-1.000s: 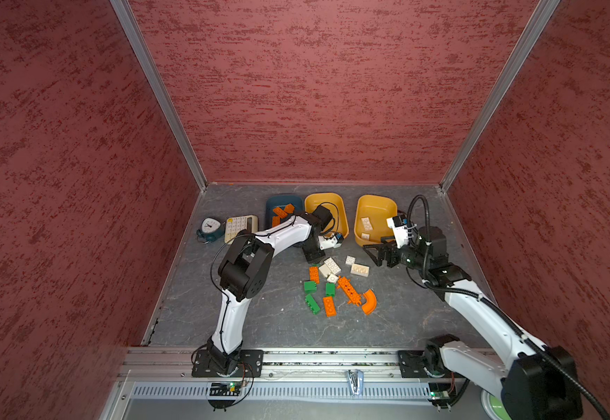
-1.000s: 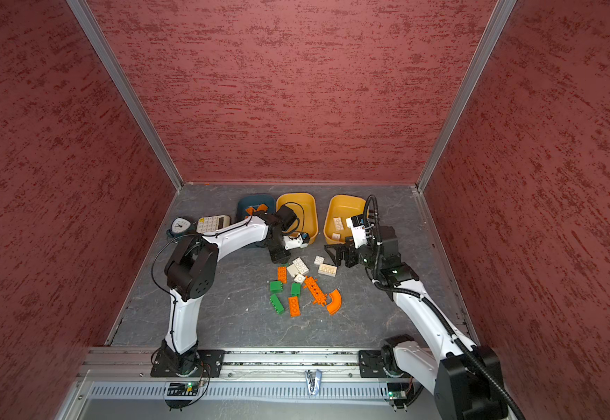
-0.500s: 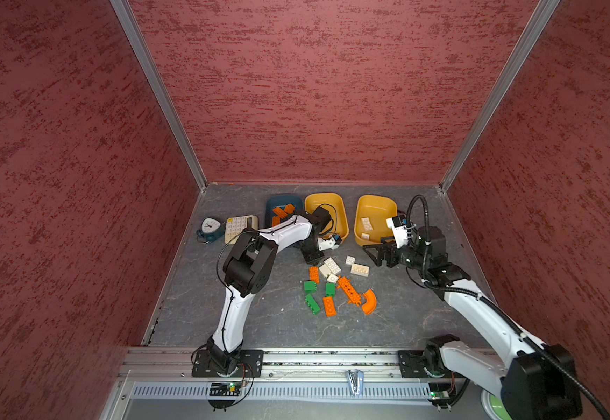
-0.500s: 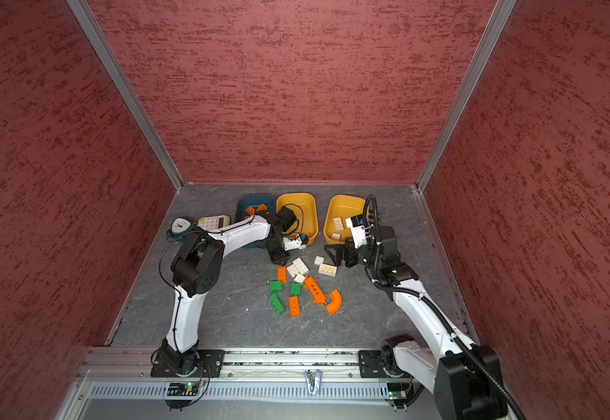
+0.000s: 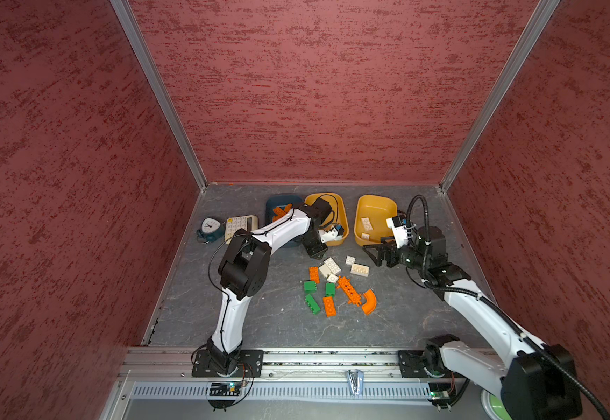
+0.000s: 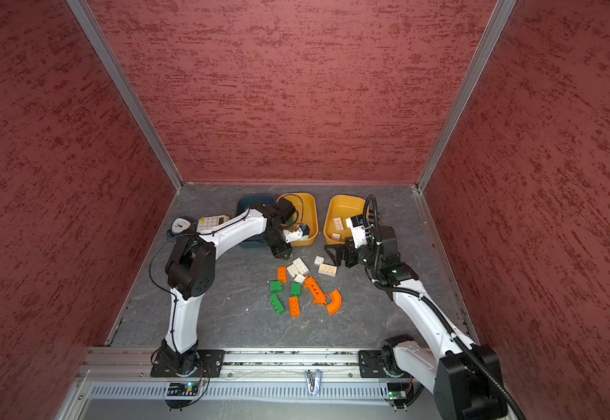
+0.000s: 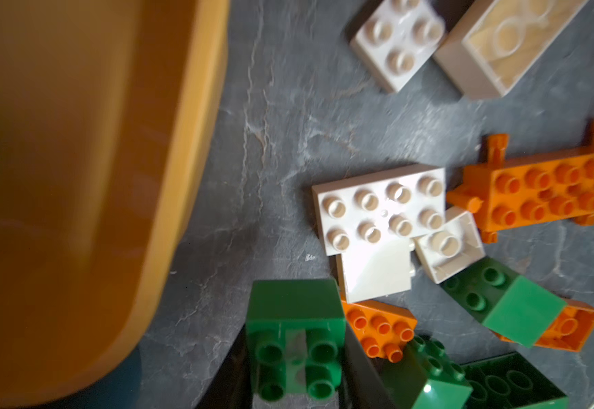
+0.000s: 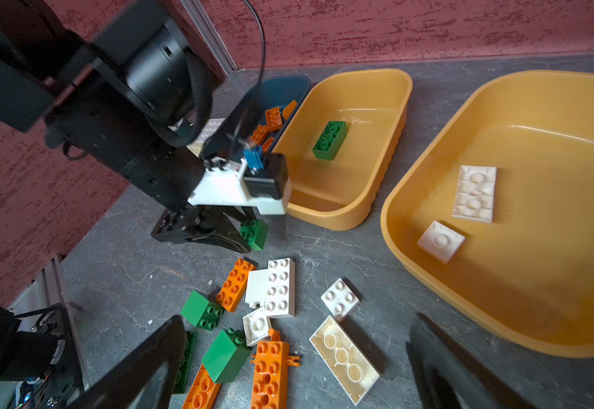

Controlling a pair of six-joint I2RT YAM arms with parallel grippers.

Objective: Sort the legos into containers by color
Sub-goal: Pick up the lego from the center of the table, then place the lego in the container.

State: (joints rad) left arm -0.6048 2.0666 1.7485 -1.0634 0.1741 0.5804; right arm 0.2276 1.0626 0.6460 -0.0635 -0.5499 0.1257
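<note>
Left pincer [image 5: 316, 252]: clamped together on a green four-stud brick [image 7: 295, 336], one finger on each side of it. In a top view it sits just below frame centre, at the near edge of the middle yellow tub [image 8: 366, 216]. I cannot tell whether the brick clears the desk [image 5: 260, 320].

Right pincer [image 5: 373, 254]: fingers wide apart, nothing between them. It hangs right of centre in both top views, in front of the right yellow tub [image 5: 376, 203] and just beside a cream brick [image 5: 360, 269] lying studs down.

Tub contents:
- Teal tub [image 8: 290, 85], left of the row: several orange bricks [image 8: 273, 118].
- Middle yellow tub: one green eight-stud brick [image 8: 330, 140].
- Right yellow tub: two white pieces, a long one [image 8: 475, 194] and a small square one [image 8: 440, 242], both underside up.

Loose pile, centre of the top views, on the desk:
- White eight-stud brick [image 5: 332, 265], with a small white square [image 5: 350, 259] near it.
- Long holed orange piece [image 5: 349, 290], touching the white cluster at one end.
- Orange arc [image 5: 369, 302] at the pile's lower right.
- Two orange bricks [image 5: 314, 273] and [image 5: 329, 306].
- Three green bricks [image 5: 310, 286], [image 5: 312, 303] and [image 5: 330, 289].
</note>
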